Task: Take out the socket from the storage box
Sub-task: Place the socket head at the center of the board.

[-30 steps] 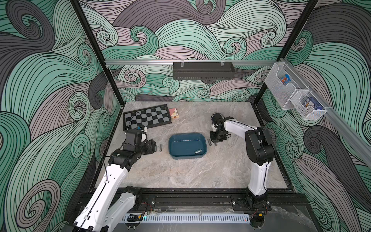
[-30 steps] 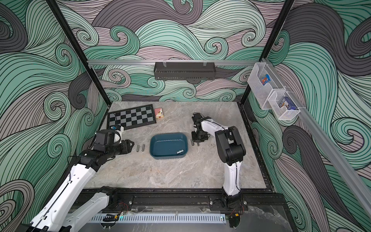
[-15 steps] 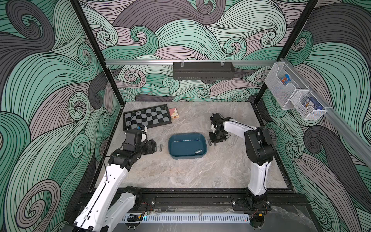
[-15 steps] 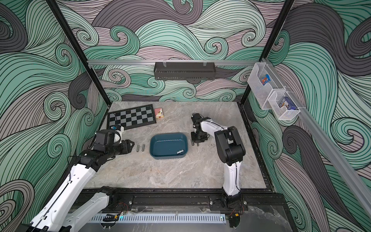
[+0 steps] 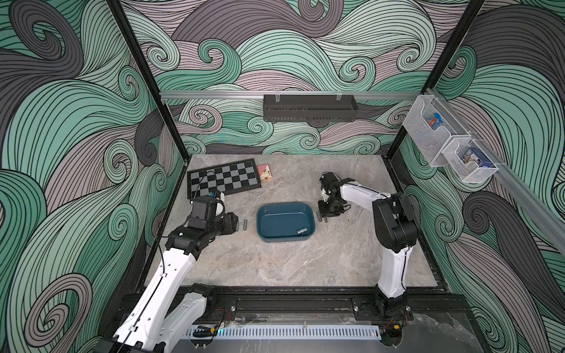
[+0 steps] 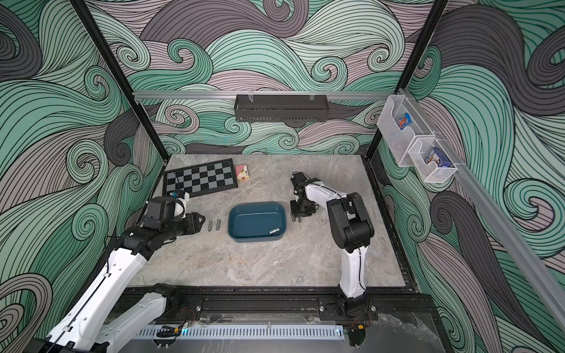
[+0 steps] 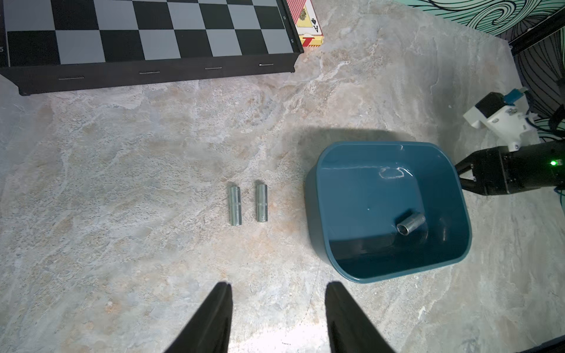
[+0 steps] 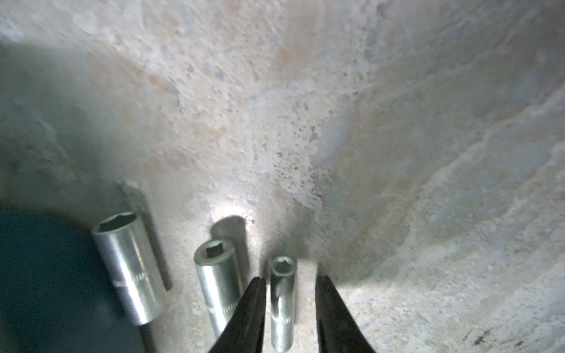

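We hold our right end effector (image 8: 289,279) spread astride a slim socket (image 8: 282,302) on the surface (image 8: 397,152) beside the storage box (image 5: 284,204), probably laying it alongside two other sockets (image 8: 214,284), while our left end effector (image 7: 278,284) hangs spread and empty, and one last socket (image 7: 411,223) lies inside the box.

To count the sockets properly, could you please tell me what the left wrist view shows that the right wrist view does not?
Left wrist only: a socket inside the storage box, two sockets beside it, the chessboard. Right wrist only: three sockets in a row, the thinnest socket between the right hand's parted fingers. Both: the storage box, the marble table, the right hand.
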Robot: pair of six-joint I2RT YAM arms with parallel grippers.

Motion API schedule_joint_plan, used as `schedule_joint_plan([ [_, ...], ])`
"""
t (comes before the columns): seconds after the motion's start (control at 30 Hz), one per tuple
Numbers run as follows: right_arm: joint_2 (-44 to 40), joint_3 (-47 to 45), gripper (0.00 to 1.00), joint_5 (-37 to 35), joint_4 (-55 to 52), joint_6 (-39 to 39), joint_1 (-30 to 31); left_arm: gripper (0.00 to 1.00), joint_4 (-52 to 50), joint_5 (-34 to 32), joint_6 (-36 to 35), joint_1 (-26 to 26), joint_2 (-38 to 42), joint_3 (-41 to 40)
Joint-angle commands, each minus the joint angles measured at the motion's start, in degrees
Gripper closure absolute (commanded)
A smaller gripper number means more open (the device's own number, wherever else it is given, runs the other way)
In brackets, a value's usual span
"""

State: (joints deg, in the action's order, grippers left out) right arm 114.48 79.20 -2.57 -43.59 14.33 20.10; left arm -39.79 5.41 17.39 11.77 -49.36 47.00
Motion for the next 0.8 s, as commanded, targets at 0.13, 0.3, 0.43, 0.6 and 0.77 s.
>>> schedule_joint_plan([
  [0.13,-3.6,-0.1,0.66,0.8,0.0,0.7,0.4,0.47,0.4,1.3,-0.7,0.6,-0.2,0.1],
  [0.3,-4.4,-0.5,0.66,0.8,0.0,0.7,0.4,0.47,0.4,1.1,-0.8,0.8,0.0,0.0],
  [0.43,-4.9,-0.4,0.66,1.2,0.1,0.8,0.4,0.47,0.4,1.1,-0.8,1.0,-0.3,0.0],
  [0.6,-6.2,-1.0,0.66,1.1,0.0,1.1,0.3,0.47,0.5,2.0,-1.2,1.5,-0.6,0.1],
  [0.77,-8.3,-1.7,0.66,1.3,0.2,1.6,0.3,0.48,1.0,7.3,-3.9,2.8,-2.1,1.5],
])
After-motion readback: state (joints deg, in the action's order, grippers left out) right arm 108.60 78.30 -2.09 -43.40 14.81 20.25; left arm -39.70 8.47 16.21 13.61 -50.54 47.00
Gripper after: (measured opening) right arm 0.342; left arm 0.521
